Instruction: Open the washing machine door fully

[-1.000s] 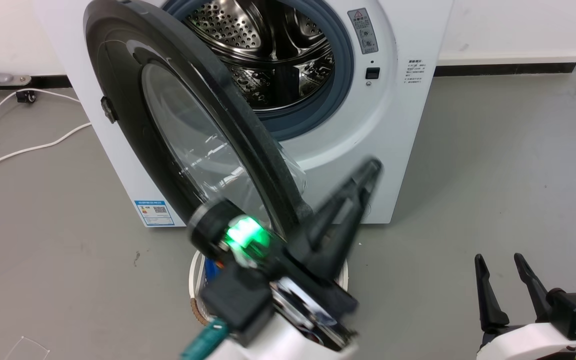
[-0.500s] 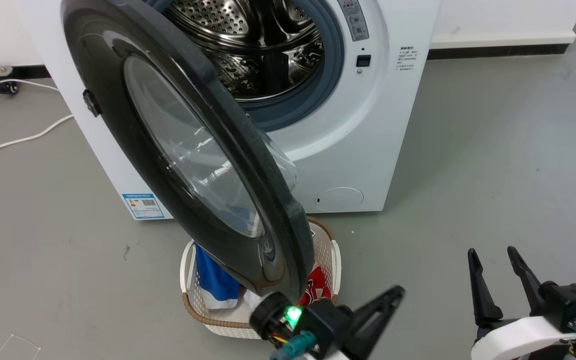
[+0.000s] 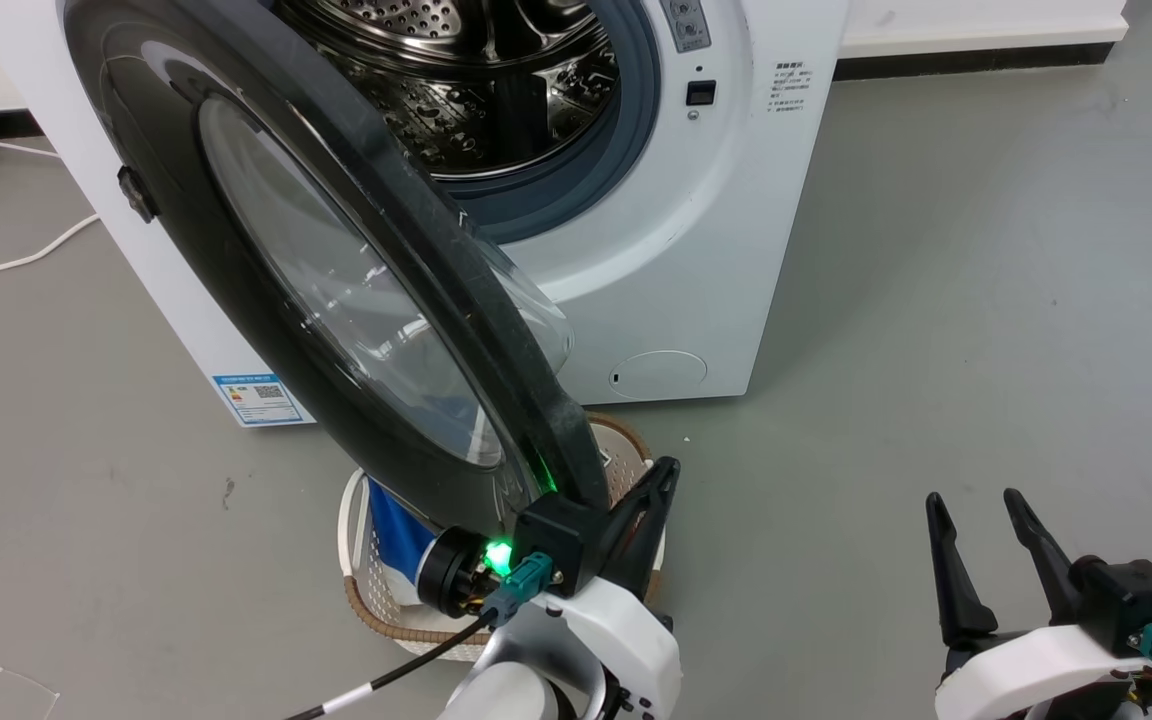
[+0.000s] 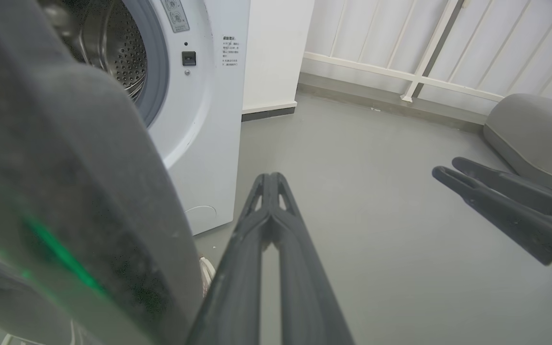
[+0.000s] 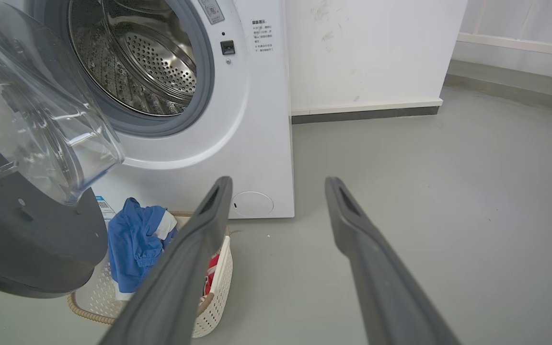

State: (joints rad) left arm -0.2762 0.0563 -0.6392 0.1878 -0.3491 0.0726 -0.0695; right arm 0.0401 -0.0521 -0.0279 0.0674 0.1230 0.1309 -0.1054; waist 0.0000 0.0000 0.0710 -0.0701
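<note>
A white front-loading washing machine (image 3: 696, 250) stands on a grey floor (image 3: 936, 300), its perforated steel drum (image 3: 476, 80) exposed. The washing machine door (image 3: 336, 300) is swung well out from the opening, hinged on the left of the head view. It stands nearly edge-on to the head camera. Its free edge points toward the robot, its glossy black outer face looks left, and its clear glass bowl bulges right, back toward the drum. Being round, it has no long axis; its flat plane runs outward from the machine's front, at roughly a right angle. It appears to have swing left before it is fully open.

The left gripper (image 3: 661, 475) sits just beside the door's lower free edge, on the drum-facing side, with its jaws pressed together on nothing. Whether it touches the rim cannot be told. That placement suggests the closed fingers serve as a pusher, to press the door leftward and wider rather than grip it.

The right gripper (image 3: 972, 497) hangs well apart at the lower right, jaws spread and empty, seemingly parked clear of the door's sweep.

A cream laundry basket (image 5: 211, 314) holding a blue garment (image 5: 134, 239) sits on the floor under the door's edge.
</note>
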